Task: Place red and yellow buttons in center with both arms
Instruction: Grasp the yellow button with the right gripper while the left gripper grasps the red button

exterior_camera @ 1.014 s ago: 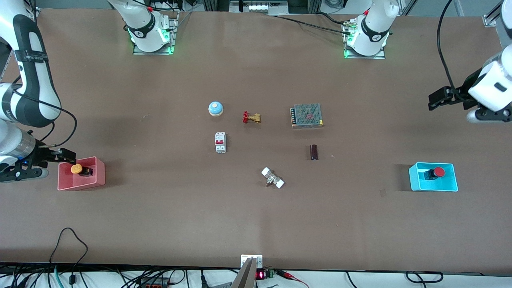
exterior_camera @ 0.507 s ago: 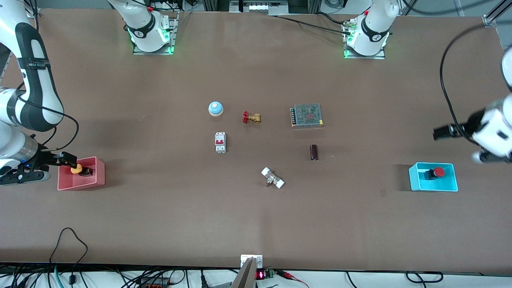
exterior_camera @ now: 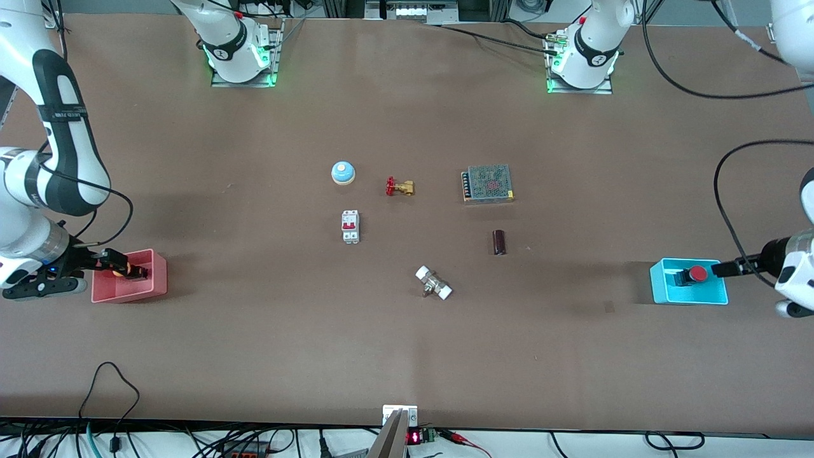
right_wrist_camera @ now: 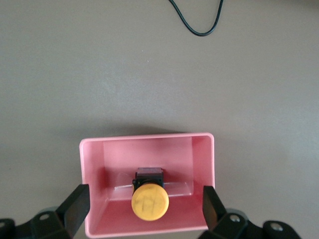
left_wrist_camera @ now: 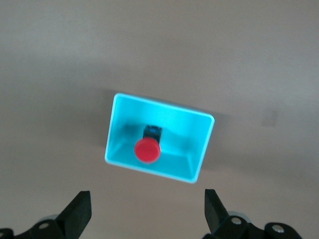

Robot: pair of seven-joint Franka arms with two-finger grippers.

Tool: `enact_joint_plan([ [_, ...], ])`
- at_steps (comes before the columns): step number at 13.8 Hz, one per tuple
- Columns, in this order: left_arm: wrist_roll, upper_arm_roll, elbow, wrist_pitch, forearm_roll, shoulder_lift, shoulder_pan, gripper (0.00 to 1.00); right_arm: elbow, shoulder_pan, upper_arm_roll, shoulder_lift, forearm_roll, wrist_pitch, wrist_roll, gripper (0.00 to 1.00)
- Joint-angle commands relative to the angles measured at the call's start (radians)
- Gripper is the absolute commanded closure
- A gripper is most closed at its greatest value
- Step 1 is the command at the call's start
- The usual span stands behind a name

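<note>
The yellow button lies in the pink bin at the right arm's end of the table. My right gripper hangs open over that bin, with the button between its fingers in the right wrist view. In the front view the gripper hides most of the button. The red button lies in the cyan bin at the left arm's end and also shows in the left wrist view. My left gripper is open and empty, still high above that bin's outer edge.
On the brown tabletop's middle lie a blue dome bell, a brass valve with a red handwheel, a white circuit breaker, a mesh-topped power supply, a dark cylinder and a white-capped fitting.
My left gripper has swung down from high above the table's end to well above the cyan bin's edge. My right gripper has edged farther over the pink bin and now covers the yellow button.
</note>
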Motion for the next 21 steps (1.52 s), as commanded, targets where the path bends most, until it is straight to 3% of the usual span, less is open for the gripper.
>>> enact_joint_plan([
  [1,0.093,-0.001,0.015,0.075,-0.007,0.065,0.01,0.0,0.007,-0.014,0.012,0.026,0.005,0.028,-0.015,0.0],
  [6,0.139,-0.001,-0.249,0.419,-0.012,0.064,0.026,0.0,0.005,-0.016,0.013,0.052,0.007,0.057,-0.032,0.0],
  [13,0.145,-0.004,-0.315,0.459,-0.015,0.069,0.033,0.01,0.005,-0.016,0.012,0.079,0.0,0.059,-0.158,0.0],
  [15,0.145,-0.004,-0.315,0.458,-0.013,0.069,0.033,0.2,0.001,-0.016,0.012,0.087,-0.003,0.076,-0.182,0.0],
  [17,0.148,-0.004,-0.314,0.451,-0.012,0.069,0.032,0.52,-0.004,-0.02,0.012,0.095,-0.006,0.077,-0.184,0.0],
  [19,0.174,-0.004,-0.306,0.45,-0.012,0.069,0.03,0.6,-0.009,-0.022,0.012,0.095,-0.007,0.077,-0.216,0.0],
  [21,0.19,-0.003,-0.286,0.45,-0.007,0.067,0.03,0.6,-0.016,-0.03,0.012,0.092,-0.006,0.071,-0.237,0.0],
])
